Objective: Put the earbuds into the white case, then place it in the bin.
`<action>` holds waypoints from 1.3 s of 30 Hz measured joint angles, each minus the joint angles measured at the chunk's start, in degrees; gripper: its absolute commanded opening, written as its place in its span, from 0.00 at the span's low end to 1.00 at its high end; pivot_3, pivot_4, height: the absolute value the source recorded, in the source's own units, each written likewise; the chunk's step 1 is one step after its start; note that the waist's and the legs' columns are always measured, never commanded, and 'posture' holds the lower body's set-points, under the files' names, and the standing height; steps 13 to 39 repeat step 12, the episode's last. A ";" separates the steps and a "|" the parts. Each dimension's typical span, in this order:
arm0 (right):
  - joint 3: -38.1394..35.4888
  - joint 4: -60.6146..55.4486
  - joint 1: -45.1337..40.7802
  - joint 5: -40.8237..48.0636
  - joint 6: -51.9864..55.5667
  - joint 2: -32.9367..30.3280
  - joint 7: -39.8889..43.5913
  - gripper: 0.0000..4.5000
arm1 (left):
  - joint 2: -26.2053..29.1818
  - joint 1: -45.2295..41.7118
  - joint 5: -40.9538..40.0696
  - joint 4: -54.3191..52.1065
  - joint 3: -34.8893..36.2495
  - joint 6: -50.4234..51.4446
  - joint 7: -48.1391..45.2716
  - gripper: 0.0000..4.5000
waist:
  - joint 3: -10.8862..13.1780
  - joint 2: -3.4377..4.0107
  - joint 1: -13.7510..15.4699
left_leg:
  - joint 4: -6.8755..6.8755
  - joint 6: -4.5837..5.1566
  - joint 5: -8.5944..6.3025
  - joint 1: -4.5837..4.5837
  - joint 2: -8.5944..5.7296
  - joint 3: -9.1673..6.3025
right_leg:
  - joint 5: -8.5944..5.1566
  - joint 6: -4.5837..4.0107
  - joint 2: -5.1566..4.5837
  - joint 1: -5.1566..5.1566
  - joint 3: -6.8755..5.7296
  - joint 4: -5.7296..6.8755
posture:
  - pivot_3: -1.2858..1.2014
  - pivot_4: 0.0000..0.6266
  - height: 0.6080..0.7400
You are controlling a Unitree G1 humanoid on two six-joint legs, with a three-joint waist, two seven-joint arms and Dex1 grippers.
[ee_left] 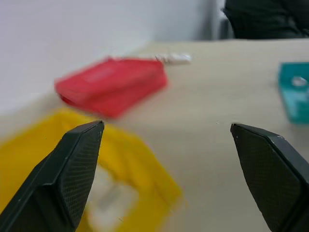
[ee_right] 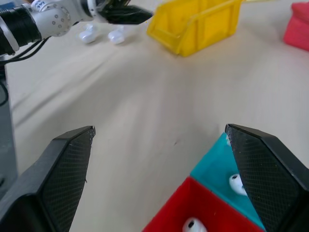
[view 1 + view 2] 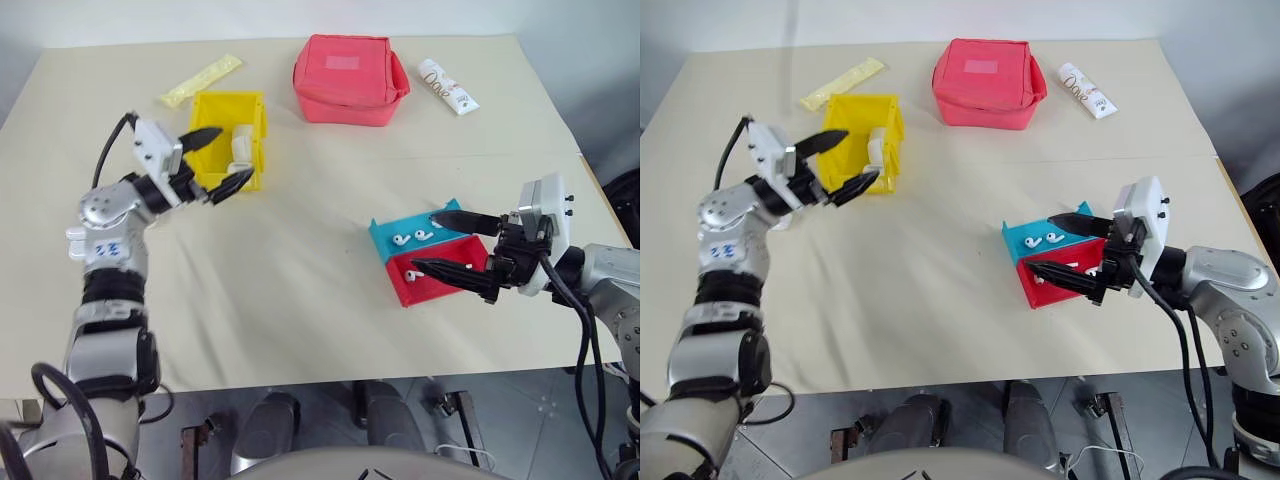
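Left eye view showed the left tool (image 3: 213, 160) spread empty beside the bin (image 3: 212, 106), a white case (image 3: 241, 143) seemingly inside. The right tool (image 3: 448, 245) hung spread over earbuds (image 3: 408, 239) in the trays (image 3: 384, 233); a good pick needed one stem centred between the tips.

Glossy yellow plastic bin (image 3: 212, 112)

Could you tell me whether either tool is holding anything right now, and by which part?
Nothing is held: the left tool and right tool both stand open and empty.
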 measured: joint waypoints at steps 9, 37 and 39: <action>1.44 16.33 3.92 -8.88 -10.23 -7.26 15.54 1.00 | 11.07 21.22 -8.01 -14.94 6.34 10.33 -8.55 0.99 | 0.09 0.16 0.15 | -0.02 0.07 -0.06 0.16 -0.02 0.06 | -0.04 -0.07 -0.05 0.14 0.03 -0.01 | 0.52 0.24 1.00; 1.44 19.83 2.01 -10.46 -12.47 -7.48 17.72 1.00 | 10.89 21.85 -8.60 -15.14 8.06 10.44 -7.52 0.99 | 0.13 0.21 0.25 | -0.01 0.06 -0.06 0.16 -0.03 0.06 | -0.04 -0.08 -0.06 0.14 0.02 0.00 | 0.52 0.24 1.00; 1.44 19.83 2.01 -10.46 -12.47 -7.48 17.72 1.00 | 10.89 21.85 -8.60 -15.14 8.06 10.44 -7.52 0.99 | 0.13 0.21 0.25 | -0.01 0.06 -0.06 0.16 -0.03 0.06 | -0.04 -0.08 -0.06 0.14 0.02 0.00 | 0.52 0.24 1.00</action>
